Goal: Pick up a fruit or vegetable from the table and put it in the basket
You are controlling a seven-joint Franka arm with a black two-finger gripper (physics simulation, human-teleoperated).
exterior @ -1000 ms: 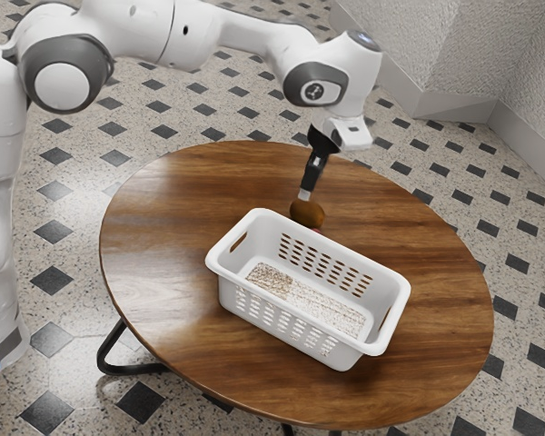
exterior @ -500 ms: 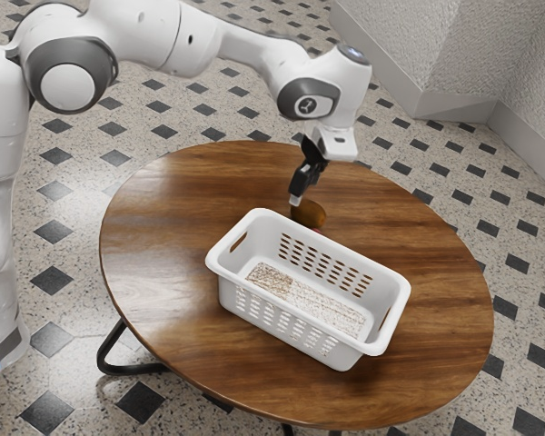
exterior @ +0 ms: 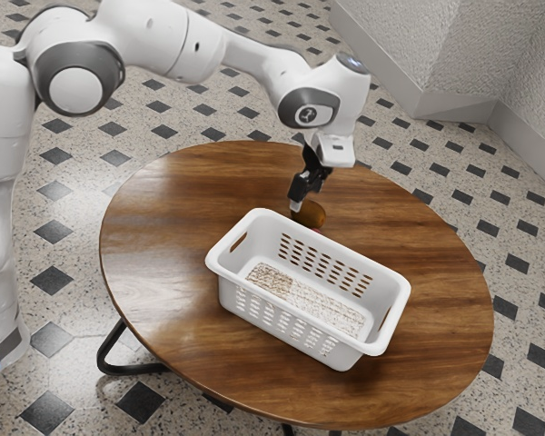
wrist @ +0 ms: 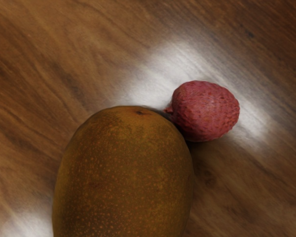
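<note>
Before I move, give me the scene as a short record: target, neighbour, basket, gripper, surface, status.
Nearest fruit: large brown oval fruit, speckled skin
Neighbour: small red bumpy fruit, close beside one end of the brown one
Basket: white, holed sides, upright, neither fruit in it
Gripper: low at the brown fruit, just outside the basket's long side; grip cannot be confirmed
Surface: rounded wooden table
Status: no fruit in the basket yet

Room of unclear kind, round wooden table [exterior: 163, 263], speckled diamond-patterned floor [exterior: 82, 200], textured pale walls [exterior: 472, 45]
</note>
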